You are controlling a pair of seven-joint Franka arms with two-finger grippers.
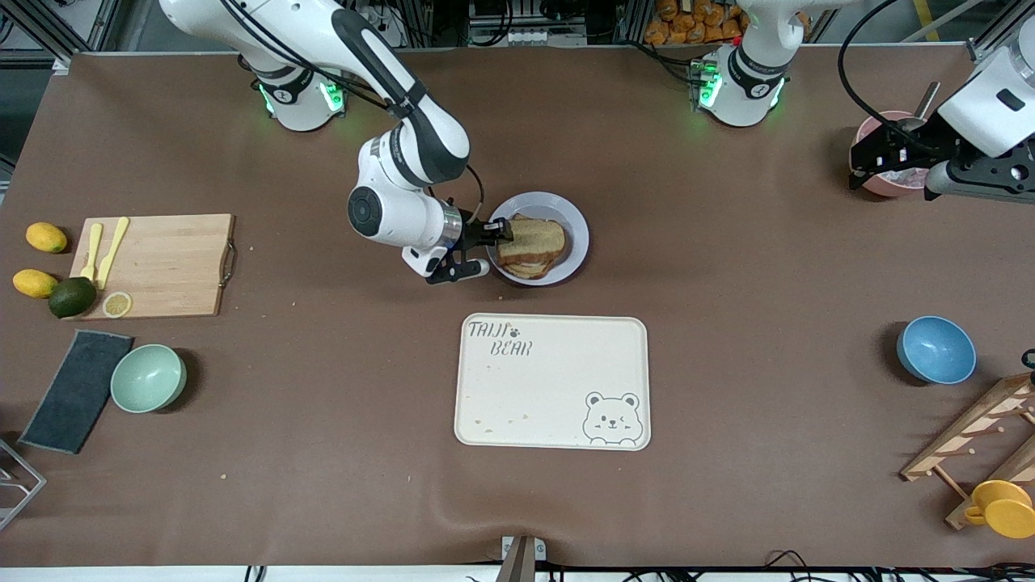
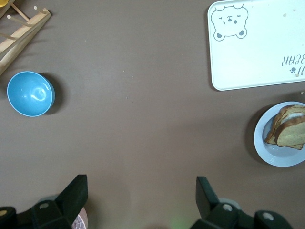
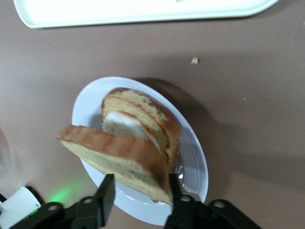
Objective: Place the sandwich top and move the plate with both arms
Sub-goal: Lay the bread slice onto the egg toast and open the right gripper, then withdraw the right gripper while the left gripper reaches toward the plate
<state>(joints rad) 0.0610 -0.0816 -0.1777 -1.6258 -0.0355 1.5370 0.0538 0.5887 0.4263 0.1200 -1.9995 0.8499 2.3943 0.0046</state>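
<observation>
The sandwich top (image 1: 534, 236), a speckled brown bread slice, is tilted over the lower slices (image 1: 525, 267) on the pale plate (image 1: 570, 217). My right gripper (image 1: 503, 233) is at the plate's edge on the right arm's side, opening to release that slice. In the right wrist view the slice (image 3: 119, 157) sits between my fingers (image 3: 107, 195), raised above the lower bread with white egg (image 3: 138, 117) on the plate (image 3: 195, 157). My left gripper (image 1: 869, 158) waits open and empty over the pink bowl (image 1: 885, 179) at the left arm's end; its own view (image 2: 141, 195) shows bare table between the fingers.
The cream bear tray (image 1: 552, 380) lies nearer the front camera than the plate. A blue bowl (image 1: 935, 349) and a wooden rack (image 1: 978, 436) are toward the left arm's end. A mint bowl (image 1: 148, 377) and a cutting board (image 1: 162, 263) are toward the right arm's end.
</observation>
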